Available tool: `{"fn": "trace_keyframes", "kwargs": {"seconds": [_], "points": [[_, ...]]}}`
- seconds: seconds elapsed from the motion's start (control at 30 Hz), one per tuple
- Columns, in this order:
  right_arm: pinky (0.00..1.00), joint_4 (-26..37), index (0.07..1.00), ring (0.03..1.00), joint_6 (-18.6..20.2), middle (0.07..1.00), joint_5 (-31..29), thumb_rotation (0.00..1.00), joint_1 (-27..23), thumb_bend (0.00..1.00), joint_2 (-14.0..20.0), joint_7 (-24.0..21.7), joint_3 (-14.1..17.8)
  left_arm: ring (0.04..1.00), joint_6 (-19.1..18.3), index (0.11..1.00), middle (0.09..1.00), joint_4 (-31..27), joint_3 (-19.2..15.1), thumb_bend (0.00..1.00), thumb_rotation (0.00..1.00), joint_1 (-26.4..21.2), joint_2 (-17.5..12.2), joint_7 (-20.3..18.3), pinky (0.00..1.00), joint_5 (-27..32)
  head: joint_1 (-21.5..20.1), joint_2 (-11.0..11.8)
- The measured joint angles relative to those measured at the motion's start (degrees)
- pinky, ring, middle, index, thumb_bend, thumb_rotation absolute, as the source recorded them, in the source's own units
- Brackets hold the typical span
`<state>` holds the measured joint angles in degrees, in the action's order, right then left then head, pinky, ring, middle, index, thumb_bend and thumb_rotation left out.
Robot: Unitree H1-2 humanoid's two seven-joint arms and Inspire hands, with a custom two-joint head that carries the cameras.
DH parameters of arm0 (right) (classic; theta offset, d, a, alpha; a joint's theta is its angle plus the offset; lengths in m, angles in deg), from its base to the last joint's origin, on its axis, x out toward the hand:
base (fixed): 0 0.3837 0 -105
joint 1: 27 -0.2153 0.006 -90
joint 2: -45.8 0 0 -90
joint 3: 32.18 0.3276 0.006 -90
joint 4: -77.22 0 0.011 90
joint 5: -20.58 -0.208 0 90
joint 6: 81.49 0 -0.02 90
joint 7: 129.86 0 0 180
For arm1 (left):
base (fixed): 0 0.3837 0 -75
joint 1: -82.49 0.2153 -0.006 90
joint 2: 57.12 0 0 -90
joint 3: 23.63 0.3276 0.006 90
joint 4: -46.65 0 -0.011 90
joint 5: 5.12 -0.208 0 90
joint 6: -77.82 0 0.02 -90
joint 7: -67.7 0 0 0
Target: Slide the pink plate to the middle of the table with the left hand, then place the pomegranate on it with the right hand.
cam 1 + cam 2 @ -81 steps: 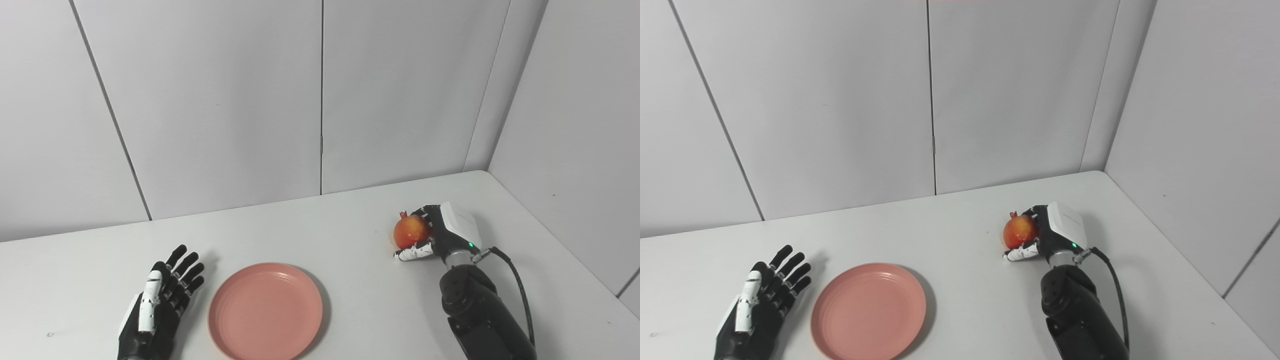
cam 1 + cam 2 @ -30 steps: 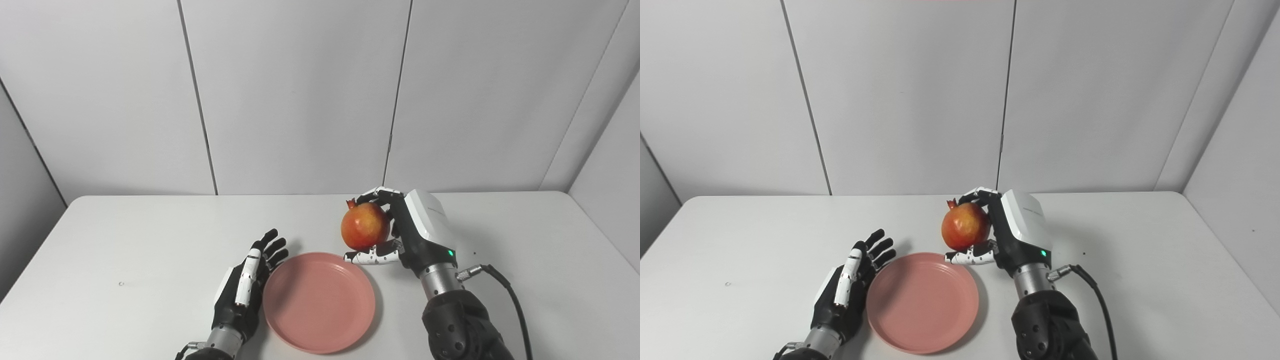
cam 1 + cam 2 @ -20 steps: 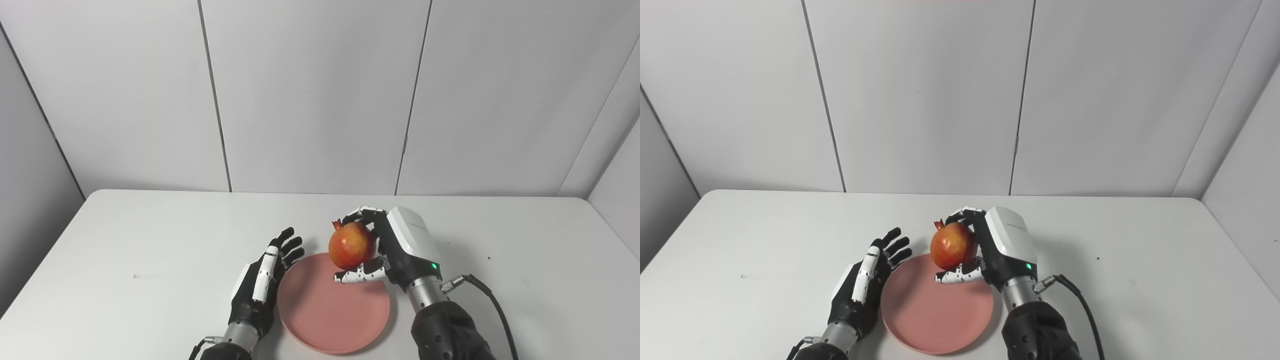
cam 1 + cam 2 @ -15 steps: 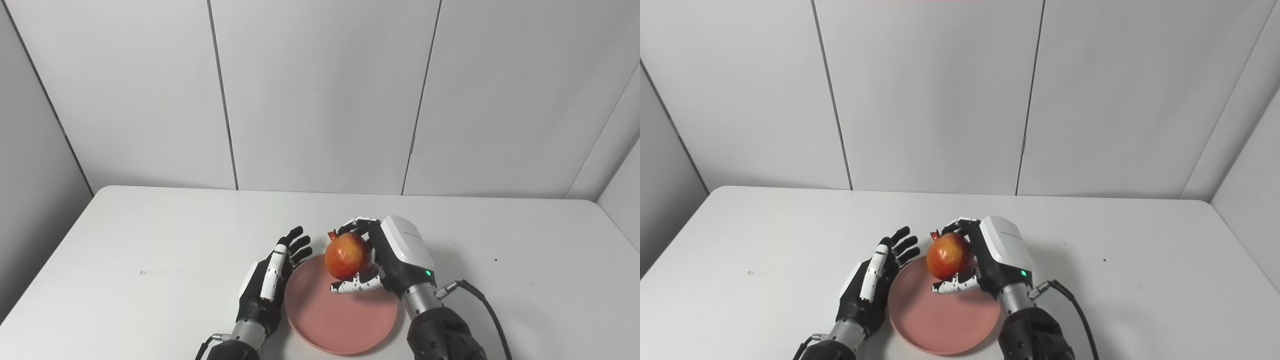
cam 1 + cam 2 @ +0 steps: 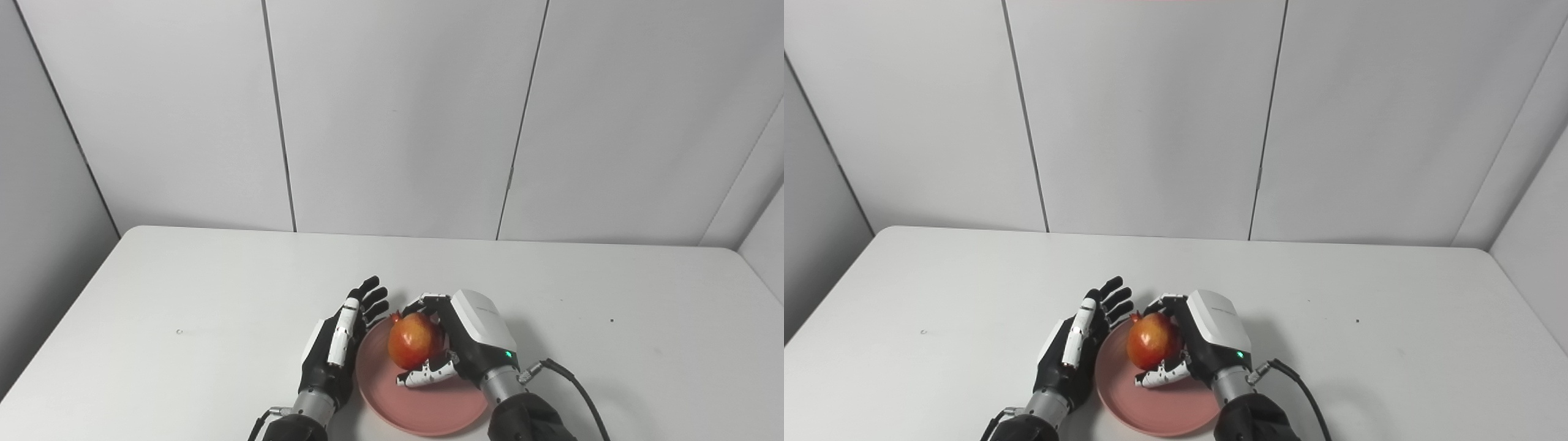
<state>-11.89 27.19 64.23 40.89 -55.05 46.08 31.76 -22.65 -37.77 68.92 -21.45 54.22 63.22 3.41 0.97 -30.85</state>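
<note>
Left eye view: the right robot hand (image 5: 465,343) grips the pomegranate (image 5: 413,340) over the plate (image 5: 422,407), near the counter's (image 5: 184,288) front edge

Right eye view: the left robot hand (image 5: 1075,352), fingers spread wide, touches the plate's left rim; bare counter all around

Showing: one pink plate (image 5: 422,413), one pomegranate (image 5: 413,340), one table (image 5: 184,288), two hands: left hand (image 5: 334,352), right hand (image 5: 471,343).
</note>
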Motion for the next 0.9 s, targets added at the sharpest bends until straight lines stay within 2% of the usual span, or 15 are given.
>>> {"fn": "trace_keyframes", "kwargs": {"seconds": [0.3,0.5,0.57,0.6,0.67,0.7,0.73,0.77,0.83,0.9], "points": [[0.17,-0.7,0.487,0.274,-0.4,0.477,0.3,0.00,0.7,0.53,0.2,0.0,-1.3,0.890,-0.1,0.882,0.892,-0.1,0.1,0.42,1.00,0.0,0.0,0.0,0.89,-0.7,-0.4,-0.1],[0.20,-0.8,0.488,0.307,-2.1,0.479,0.3,0.00,1.4,0.53,0.5,0.5,-1.4,0.889,-0.2,0.884,0.894,-0.1,0.1,0.42,1.00,0.0,0.0,0.0,0.88,-1.1,-0.9,-0.2],[0.22,-0.8,0.489,0.327,-2.4,0.481,0.3,0.00,1.4,0.53,0.6,0.5,-1.4,0.883,-0.2,0.881,0.891,-0.1,0.1,0.42,1.00,0.0,0.0,0.0,0.88,-1.1,-1.0,-0.2],[0.24,-0.8,0.520,0.348,-2.4,0.451,0.3,0.00,1.5,0.52,0.6,0.5,-1.3,0.882,-0.2,0.881,0.891,-0.1,0.1,0.42,1.00,0.0,0.0,0.0,0.88,-1.1,-1.0,-0.2],[0.30,-0.8,0.536,0.413,-2.4,0.448,0.3,0.01,1.5,0.52,0.6,0.4,-1.3,0.882,-0.2,0.880,0.891,-0.1,0.0,0.42,1.00,0.0,0.0,0.0,0.88,-1.1,-1.0,-0.1],[0.31,-0.7,0.567,0.426,-2.4,0.470,0.3,0.05,1.5,0.57,0.6,0.1,-1.3,0.882,-0.2,0.879,0.890,-0.1,0.0,0.42,1.00,0.0,0.0,0.0,0.88,-1.1,-0.9,0.0],[0.35,-0.6,0.657,0.476,-2.4,0.555,0.3,0.16,1.5,0.71,0.8,-0.3,-1.3,0.882,-0.2,0.876,0.889,0.0,0.0,0.42,1.00,0.0,0.0,0.0,0.88,-1.1,-0.9,0.0],[0.36,-0.5,0.668,0.484,-2.4,0.565,0.3,0.17,1.5,0.72,0.9,-0.9,-1.3,0.882,-0.2,0.876,0.889,0.0,0.0,0.42,1.00,0.0,0.0,0.0,0.88,-1.1,-0.9,0.0],[0.51,-0.2,0.732,0.627,-2.2,0.693,0.6,0.23,1.5,0.79,1.3,-2.2,-1.3,0.881,-0.1,0.873,0.887,0.1,0.0,0.42,1.00,0.0,0.0,0.0,0.88,-1.2,-0.9,0.1],[0.59,0.0,0.780,0.707,-2.1,0.773,0.9,0.26,1.5,0.83,1.6,-3.1,-1.4,0.881,-0.1,0.873,0.887,0.1,0.0,0.42,1.00,0.0,0.0,0.0,0.88,-1.2,-0.9,0.1]]}}
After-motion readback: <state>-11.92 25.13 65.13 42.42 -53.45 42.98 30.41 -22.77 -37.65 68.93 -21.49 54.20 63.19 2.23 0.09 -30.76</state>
